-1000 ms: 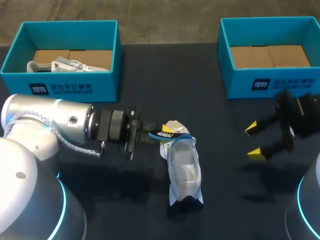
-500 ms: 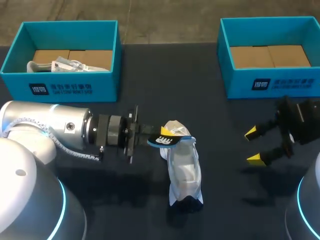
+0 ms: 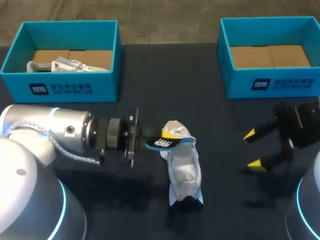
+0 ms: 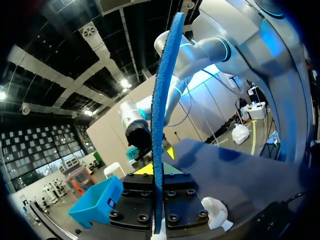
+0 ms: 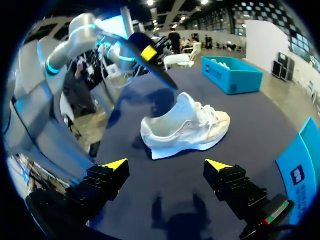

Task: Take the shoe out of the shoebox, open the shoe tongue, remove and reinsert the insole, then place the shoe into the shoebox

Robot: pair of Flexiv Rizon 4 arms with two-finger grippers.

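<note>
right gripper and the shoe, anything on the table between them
Nothing, just bare table between right gripper and shoe, clear in the right wrist view.

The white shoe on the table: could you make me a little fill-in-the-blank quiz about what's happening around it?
1. The left gripper is shut on the insole, which is ____ of the shoe.
2. The fingers of the right gripper are ____, with nothing between them.
3. In the head view, a second shoe sits in the ____ blue box.
Missing words: out; open; left.
</note>
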